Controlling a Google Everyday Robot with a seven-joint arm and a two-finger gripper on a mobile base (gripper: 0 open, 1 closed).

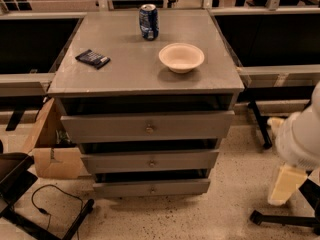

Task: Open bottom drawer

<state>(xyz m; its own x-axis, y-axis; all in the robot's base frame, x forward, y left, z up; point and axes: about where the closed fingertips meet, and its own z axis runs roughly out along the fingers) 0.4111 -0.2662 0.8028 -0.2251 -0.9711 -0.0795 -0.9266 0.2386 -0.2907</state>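
A grey cabinet [145, 74] holds three grey drawers, each with a small round knob. The bottom drawer [125, 188] is the slimmest front, lowest near the floor, and its knob [152, 189] sits at its centre. It is shut, level with the other fronts. My white arm [300, 136] comes in at the right edge. The cream gripper [283, 185] hangs below it, to the right of the bottom drawer and well apart from it, near the floor.
On the cabinet top stand a blue can [148, 21], a cream bowl [181, 57] and a dark packet [93, 59]. A cardboard box [52, 151] and a cable [52, 199] lie to the left. A black chair base [282, 219] is under the gripper.
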